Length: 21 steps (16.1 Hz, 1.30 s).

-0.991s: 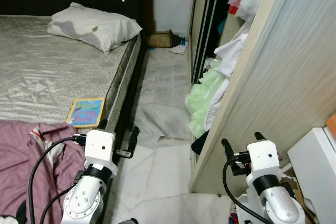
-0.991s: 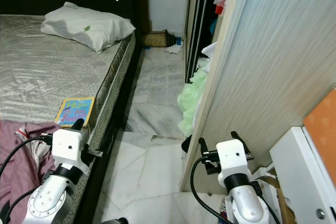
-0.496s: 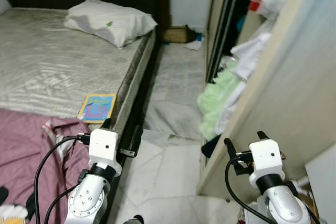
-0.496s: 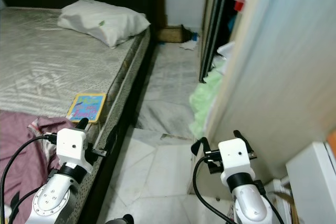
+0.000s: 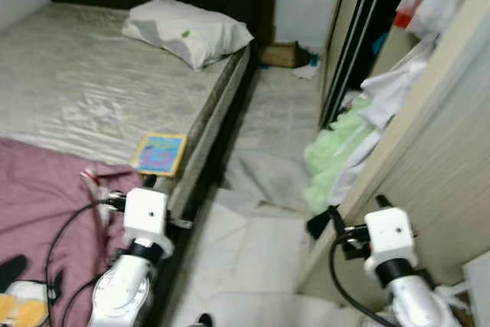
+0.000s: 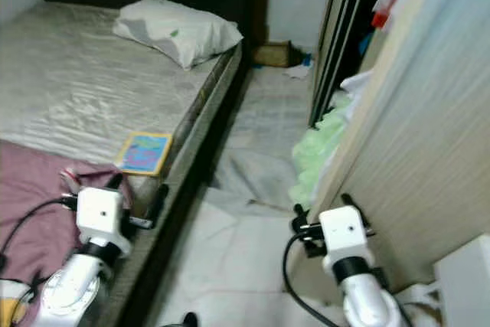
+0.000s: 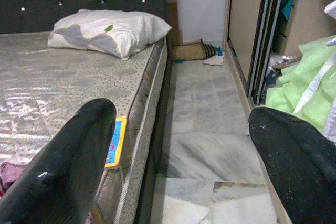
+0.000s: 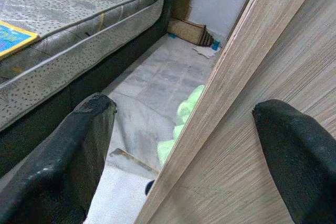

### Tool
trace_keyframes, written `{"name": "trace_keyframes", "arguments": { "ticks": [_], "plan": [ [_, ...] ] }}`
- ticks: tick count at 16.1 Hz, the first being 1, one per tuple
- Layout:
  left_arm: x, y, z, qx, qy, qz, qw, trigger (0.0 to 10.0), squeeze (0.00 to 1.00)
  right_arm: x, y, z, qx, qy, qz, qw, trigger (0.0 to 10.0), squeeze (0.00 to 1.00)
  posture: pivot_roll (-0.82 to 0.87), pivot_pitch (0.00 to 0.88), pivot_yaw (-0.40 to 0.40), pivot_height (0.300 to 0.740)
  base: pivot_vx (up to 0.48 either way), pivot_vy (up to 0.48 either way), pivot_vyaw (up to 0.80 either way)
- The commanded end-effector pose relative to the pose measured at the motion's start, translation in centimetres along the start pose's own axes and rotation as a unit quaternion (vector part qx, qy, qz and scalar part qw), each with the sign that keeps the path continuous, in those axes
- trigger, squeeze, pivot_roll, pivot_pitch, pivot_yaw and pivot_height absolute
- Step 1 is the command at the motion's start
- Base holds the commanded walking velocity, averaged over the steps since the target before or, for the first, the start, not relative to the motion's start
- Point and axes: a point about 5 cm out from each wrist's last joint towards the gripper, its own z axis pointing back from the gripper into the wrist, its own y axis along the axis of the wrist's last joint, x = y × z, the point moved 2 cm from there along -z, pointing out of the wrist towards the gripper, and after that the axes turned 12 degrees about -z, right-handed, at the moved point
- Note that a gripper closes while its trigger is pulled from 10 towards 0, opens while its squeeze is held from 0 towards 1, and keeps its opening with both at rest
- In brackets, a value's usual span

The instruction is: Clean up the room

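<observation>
Ahead, left gripper [image 7: 178, 156] held low over the mattress edge [image 7: 142, 103], fingers [image 7: 68, 166] spread wide, holding nothing. Colourful book [image 5: 159, 152] lies flat on the mattress just beyond the left fingertip, near the edge, apart from it. Maroon blanket [image 5: 38, 197] beside that arm. Right gripper [image 8: 184, 150] also spread wide and empty, against the wooden wardrobe panel [image 8: 252, 108]; pale green clothes [image 5: 337, 151] spill onto the floor beyond its fingers. White pillow [image 5: 187, 30] far ahead.
</observation>
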Motion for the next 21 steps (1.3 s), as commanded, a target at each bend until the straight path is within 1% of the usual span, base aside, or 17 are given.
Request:
{"name": "trace_keyframes", "arguments": {
  "ticks": [1,2,3,4,5,6,7,8,9,10,11,12,16,18,19,20,21],
  "plan": [
    [-0.6,-0.3,0.6,-0.009,0.009,-0.012,1.0,10.0,0.0,0.6,-0.3,1.1,-0.011,0.002,0.008,1.0,10.0,0.0,-0.06,0.107,-0.005,0.74,0.0,0.0,0.0],
    [-0.8,-0.5,0.8,-0.014,0.012,-0.014,1.0,10.0,0.0,0.8,-0.5,1.4,-0.017,0.001,0.01,1.0,10.0,0.0,-0.06,0.107,-0.005,0.74,0.0,0.0,0.0],
    [-1.8,-2.2,1.6,-0.049,0.029,-0.032,0.998,10.0,0.0,1.5,-1.6,2.3,-0.035,-0.002,0.029,0.999,10.0,0.0,-0.06,0.107,-0.006,0.74,0.0,0.0,0.0],
    [-2.8,-4.3,2.5,-0.095,0.047,-0.018,0.994,10.0,0.0,2.8,-3.9,3.3,-0.072,-0.026,0.04,0.996,10.0,0.0,-0.06,0.108,-0.006,0.74,0.0,0.0,0.0],
    [-3.1,-4.9,2.7,-0.109,0.053,-0.01,0.993,10.0,0.0,3.5,-5.2,3.8,-0.094,-0.039,0.044,0.994,10.0,0.0,-0.06,0.108,-0.006,0.74,0.0,0.0,0.0],
    [-3.2,-4.5,2.5,-0.099,0.05,-0.014,0.994,10.0,0.0,4.8,-7.9,4.6,-0.145,-0.073,0.019,0.987,10.0,0.0,-0.05,0.102,-0.009,0.74,0.0,0.0,0.0],
    [-3.0,-4.0,2.2,-0.087,0.047,-0.016,0.995,10.0,0.0,6.0,-10.2,5.2,-0.189,-0.109,-0.007,0.976,10.0,0.0,-0.04,0.099,-0.01,0.74,0.0,0.0,0.0],
    [-2.9,-3.5,1.9,-0.077,0.045,-0.017,0.996,10.0,0.0,7.1,-12.3,6.0,-0.232,-0.143,-0.028,0.962,10.0,0.0,-0.04,0.096,-0.009,0.74,0.0,0.0,0.0],
    [-2.7,-3.0,1.5,-0.064,0.044,-0.017,0.997,10.0,0.0,7.9,-14.5,7.0,-0.281,-0.167,-0.05,0.944,10.0,0.0,-0.04,0.094,-0.01,0.74,0.0,0.0,0.0],
    [-2.4,-2.3,1.0,-0.047,0.039,-0.019,0.998,10.0,0.0,8.5,-16.8,8.0,-0.337,-0.179,-0.055,0.923,10.0,0.0,-0.05,0.092,-0.009,0.74,0.0,0.0,0.0],
    [-2.1,-2.0,0.7,-0.04,0.035,-0.021,0.998,10.0,0.0,8.8,-18.1,8.6,-0.373,-0.18,-0.045,0.909,10.0,0.0,-0.05,0.093,-0.007,0.74,0.0,0.0,0.0],
    [-1.9,-1.8,0.5,-0.037,0.032,-0.021,0.999,10.0,0.0,8.9,-18.7,8.9,-0.39,-0.177,-0.035,0.903,10.0,0.0,-0.05,0.093,-0.007,0.74,0.0,0.0,0.8],
    [-1.8,-1.6,0.1,-0.032,0.03,-0.02,0.999,10.0,0.0,8.5,-19.8,8.4,-0.425,-0.121,0.026,0.897,10.0,0.0,-0.04,0.093,-0.003,0.74,0.0,0.0,0.8],
    [-1.6,-1.5,0.0,-0.031,0.028,-0.019,0.999,10.0,0.0,8.3,-20.1,8.4,-0.435,-0.109,0.036,0.893,10.0,0.0,-0.03,0.095,-0.003,0.74,0.0,0.0,0.8],
    [-1.2,-1.3,-0.2,-0.028,0.022,-0.017,0.999,10.0,0.0,7.6,-20.3,7.9,-0.444,-0.088,0.048,0.891,10.0,0.0,-0.02,0.097,-0.001,0.74,0.0,0.0,0.8],
    [-1.2,-1.2,-0.3,-0.027,0.02,-0.016,0.999,10.0,0.0,7.3,-20.3,7.6,-0.444,-0.079,0.051,0.891,10.0,0.0,-0.02,0.099,0.0,0.74,0.0,0.0,0.8],
    [-1.0,-1.1,-0.4,-0.026,0.016,-0.016,0.999,10.0,0.0,6.7,-20.3,6.9,-0.44,-0.062,0.057,0.894,10.0,0.0,-0.02,0.101,0.001,0.74,0.0,0.0,0.8]
  ]
}}
